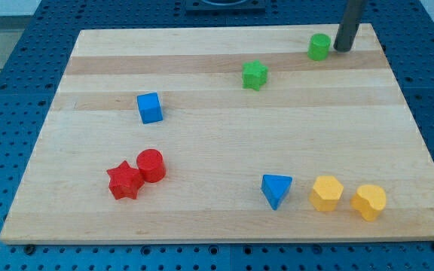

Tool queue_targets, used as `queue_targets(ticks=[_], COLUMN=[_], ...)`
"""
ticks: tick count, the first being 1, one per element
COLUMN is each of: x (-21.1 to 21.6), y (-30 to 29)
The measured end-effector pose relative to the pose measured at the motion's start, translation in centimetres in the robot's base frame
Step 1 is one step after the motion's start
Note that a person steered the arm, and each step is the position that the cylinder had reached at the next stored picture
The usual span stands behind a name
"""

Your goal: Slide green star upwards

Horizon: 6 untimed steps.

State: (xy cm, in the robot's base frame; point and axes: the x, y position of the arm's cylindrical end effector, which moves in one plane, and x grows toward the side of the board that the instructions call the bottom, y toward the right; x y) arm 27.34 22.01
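Note:
The green star [254,74] lies on the wooden board [224,135] in the upper middle of the view. My tip [343,48] is at the view's top right, just right of a green cylinder [319,47] and well to the upper right of the green star, not touching it.
A blue cube [149,108] sits left of centre. A red star [124,181] and a red cylinder [151,165] touch at the lower left. A blue triangle [276,190], a yellow hexagon [326,193] and a yellow heart-like block [369,202] line the lower right.

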Motion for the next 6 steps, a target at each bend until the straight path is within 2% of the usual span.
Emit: queue_targets(ticks=[1, 2, 3, 5, 6], x=[2.3, 2.4, 2.0, -0.7, 5.7], y=[-1.6, -5.8, -6.7, -4.2, -5.7])
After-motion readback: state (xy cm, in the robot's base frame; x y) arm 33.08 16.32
